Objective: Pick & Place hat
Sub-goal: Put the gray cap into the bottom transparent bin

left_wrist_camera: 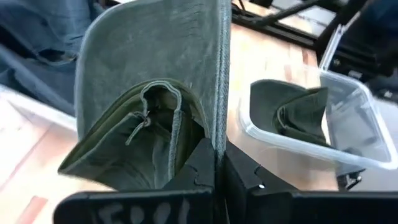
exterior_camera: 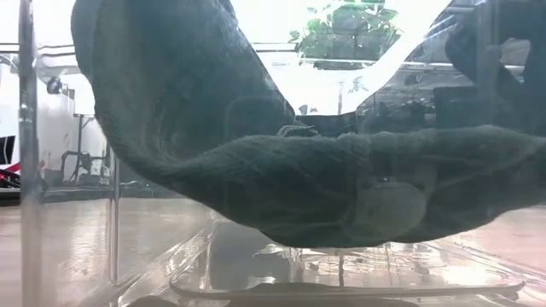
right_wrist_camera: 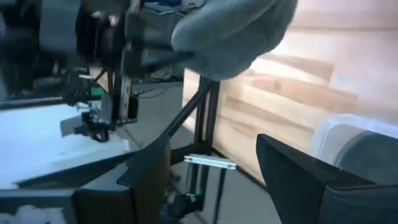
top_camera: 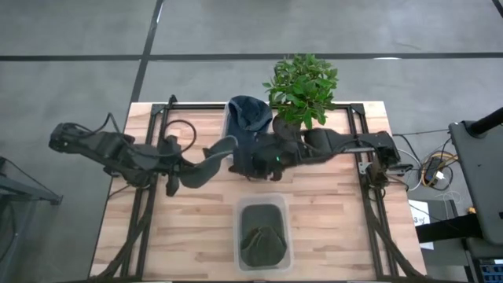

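Observation:
A grey-green hat (top_camera: 211,163) hangs in the air over the middle of the table, and my left gripper (top_camera: 178,178) is shut on it from its left side. The left wrist view shows the hat (left_wrist_camera: 149,93) with its brim standing up and its crown folded below. My right gripper (top_camera: 250,163) is open just right of the hat; in its wrist view the fingers (right_wrist_camera: 211,165) stand apart with the hat (right_wrist_camera: 233,31) ahead of them. A second dark green hat (top_camera: 262,236) lies in a clear bin (top_camera: 283,206). My left gripper pinches the hat's brim edge (left_wrist_camera: 217,140) between its two fingers. They come in slanting down from the table's left. The brim stands on edge ahead of the fingers. The hat is lifted clear of the table, with the crown (left_wrist_camera: 134,146) sagging beside the fingers.
A blue hat (top_camera: 250,115) lies in a tray at the far edge, next to a potted plant (top_camera: 302,85). The clear bin with the green hat (exterior_camera: 299,188) fills the low view and stands near the table's near edge (left_wrist_camera: 348,155). Bare wood (top_camera: 330,212) lies on both sides of the bin.

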### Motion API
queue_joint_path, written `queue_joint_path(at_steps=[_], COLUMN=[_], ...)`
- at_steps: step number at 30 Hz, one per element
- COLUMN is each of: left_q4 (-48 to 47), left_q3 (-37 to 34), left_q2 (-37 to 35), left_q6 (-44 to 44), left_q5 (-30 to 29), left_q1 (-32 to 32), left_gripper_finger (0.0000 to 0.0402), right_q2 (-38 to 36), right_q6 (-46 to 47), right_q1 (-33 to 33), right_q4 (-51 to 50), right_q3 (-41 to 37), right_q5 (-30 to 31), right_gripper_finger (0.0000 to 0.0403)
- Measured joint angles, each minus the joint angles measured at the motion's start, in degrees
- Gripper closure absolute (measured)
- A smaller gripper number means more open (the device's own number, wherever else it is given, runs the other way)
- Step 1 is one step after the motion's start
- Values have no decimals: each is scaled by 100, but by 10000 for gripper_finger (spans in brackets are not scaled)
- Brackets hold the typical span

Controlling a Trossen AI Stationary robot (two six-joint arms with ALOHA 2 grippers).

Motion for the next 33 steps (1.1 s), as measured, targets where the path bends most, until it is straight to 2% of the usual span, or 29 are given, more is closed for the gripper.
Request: queue_joint_path(at_steps=[4, 8, 11, 17, 24, 33], left_q4=[3, -12, -24, -58, -242, -244], left_q3=[181, 315, 384, 472, 819, 1175], left_q2=[224, 428, 541, 738, 1116, 1565], left_q6=[468, 756, 984, 1224, 1696, 2267], left_q5=[-219, -745, -1042, -1766, -2618, -2927], left_q1=[-74, -126, -175, -308, -338, -451], left_gripper_finger=[395, 395, 395, 395, 395, 395], right_q2=[-2, -9, -20, -45, -48, -39], right_q6=[362, 421, 483, 484, 795, 637], right_q1=[-375, -760, -1008, -1369, -1370, -1438], right_q4=[-15, -78, -76, -15, 209, 239], right_q3=[0, 0, 0, 19, 15, 17], right_q5=[-682, -1319, -1556, -1679, -1737, -1591], right_gripper_finger=[170, 177, 182, 200, 232, 248])
